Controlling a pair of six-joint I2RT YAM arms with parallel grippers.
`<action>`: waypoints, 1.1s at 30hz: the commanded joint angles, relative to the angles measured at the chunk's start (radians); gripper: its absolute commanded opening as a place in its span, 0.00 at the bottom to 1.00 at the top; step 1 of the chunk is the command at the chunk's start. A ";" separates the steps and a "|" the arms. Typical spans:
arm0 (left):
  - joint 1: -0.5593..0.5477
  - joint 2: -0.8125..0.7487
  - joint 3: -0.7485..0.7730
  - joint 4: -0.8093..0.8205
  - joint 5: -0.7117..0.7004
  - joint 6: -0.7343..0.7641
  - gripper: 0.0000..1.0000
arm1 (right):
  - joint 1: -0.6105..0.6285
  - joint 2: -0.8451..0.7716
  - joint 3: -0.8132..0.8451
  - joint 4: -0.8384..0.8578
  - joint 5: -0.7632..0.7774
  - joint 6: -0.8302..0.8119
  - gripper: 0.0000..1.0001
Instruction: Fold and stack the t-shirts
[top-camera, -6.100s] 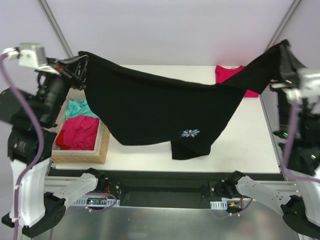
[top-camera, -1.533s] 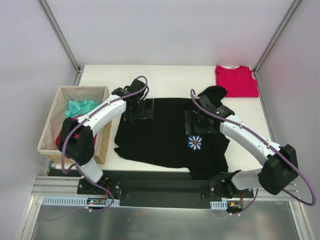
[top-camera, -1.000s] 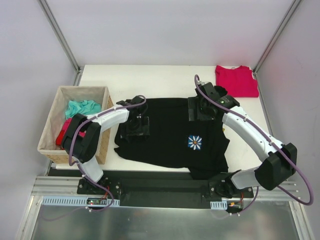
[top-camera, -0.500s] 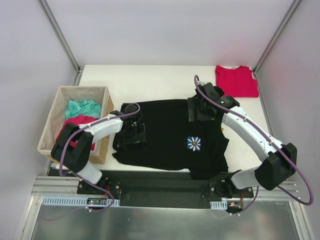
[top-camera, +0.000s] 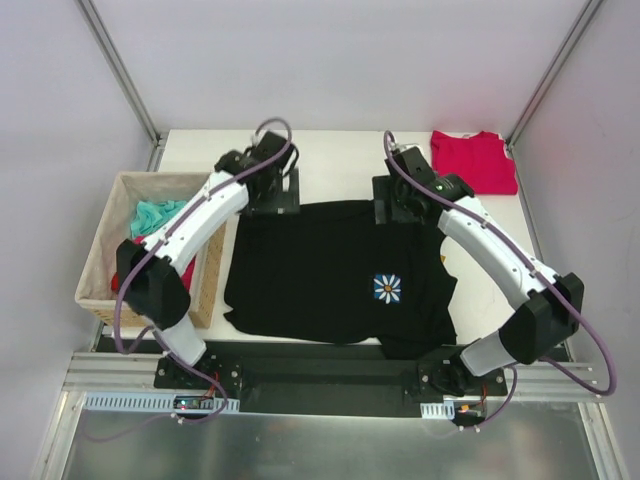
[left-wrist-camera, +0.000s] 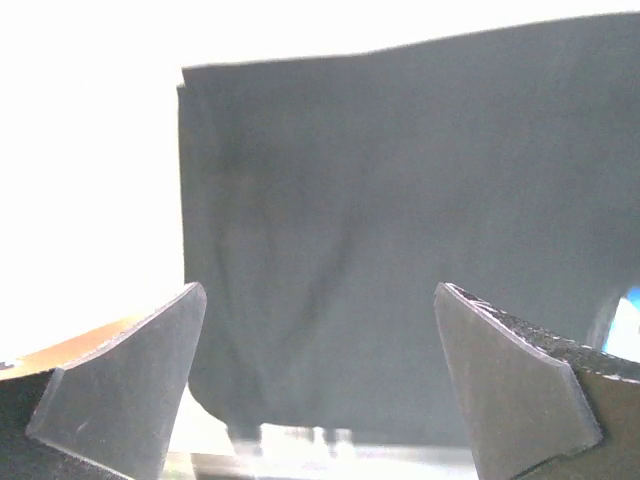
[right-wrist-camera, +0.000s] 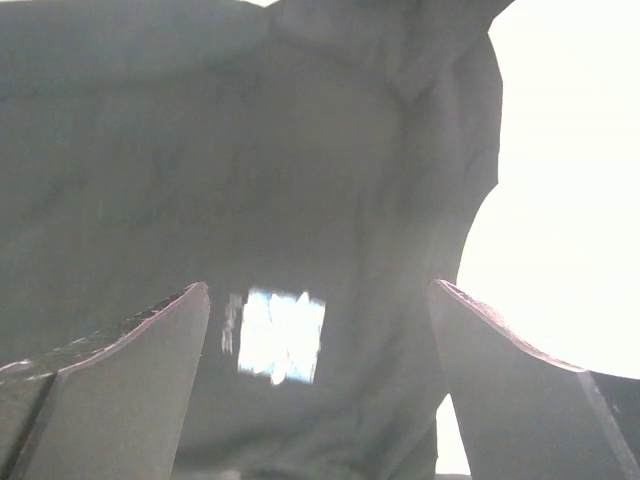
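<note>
Black shirt (top-camera: 330, 270) laid flat, nothing gripped.
Left gripper (top-camera: 272, 195) and right gripper (top-camera: 393, 205) are held agape at its far corners, cloth lying nearward; red shirt (top-camera: 473, 162) is set beyond its far-right corner.

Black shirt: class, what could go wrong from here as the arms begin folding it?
1. The black shirt's near right corner lies bunched at the table's near edge; folding may leave it crooked.
2. The left gripper and right gripper stand open at its far edge and may pinch only one layer.
3. The left arm passes beside the basket and might knock it.
</note>
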 joint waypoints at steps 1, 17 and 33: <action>0.008 0.222 0.226 -0.223 -0.342 0.263 0.99 | -0.013 0.059 0.079 0.023 0.077 -0.036 0.95; 0.189 0.504 0.366 -0.180 -0.207 0.324 0.97 | 0.007 -0.012 -0.056 0.101 -0.062 -0.013 0.94; 0.138 0.509 0.308 -0.109 -0.060 0.283 0.41 | 0.007 -0.007 -0.060 0.112 -0.077 -0.006 0.94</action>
